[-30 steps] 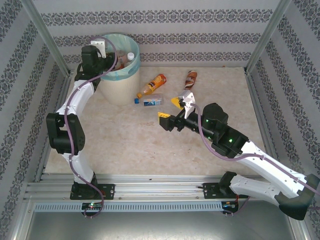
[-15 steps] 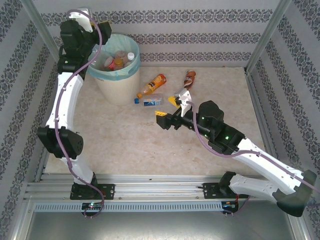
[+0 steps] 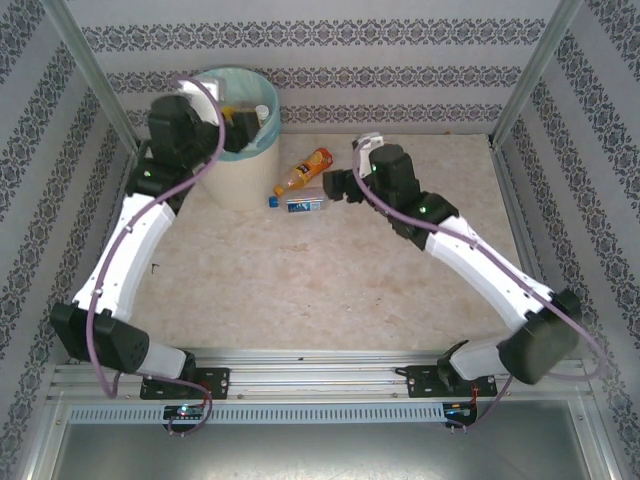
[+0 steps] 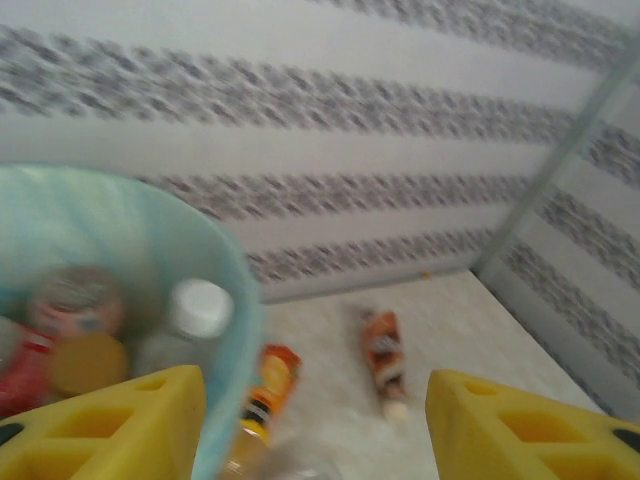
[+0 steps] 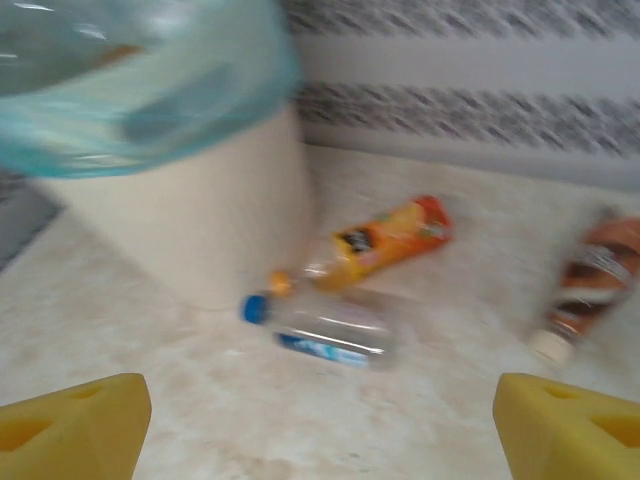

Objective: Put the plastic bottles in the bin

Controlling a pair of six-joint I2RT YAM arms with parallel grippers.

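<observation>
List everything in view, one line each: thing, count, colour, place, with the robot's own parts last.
round plastic wastebasket: one, cream-white, far left of the table.
plastic bag liner: one, pale teal, over the wastebasket's rim.
bottles in the wastebasket: several, white, orange and red tops, too blurred to count.
orange plastic bottle: one, orange, lying right of the wastebasket.
clear plastic bottle: one, blue cap, lying in front of the orange one.
brown plastic bottle: one, brown, white cap, lying further right.
marbled table: one, beige.
patterned walls: three, white with grey bands, around the table.
left gripper: one, yellow, open, over the wastebasket's rim.
right gripper: one, yellow, open, well above the table, facing the lying bottles.
</observation>
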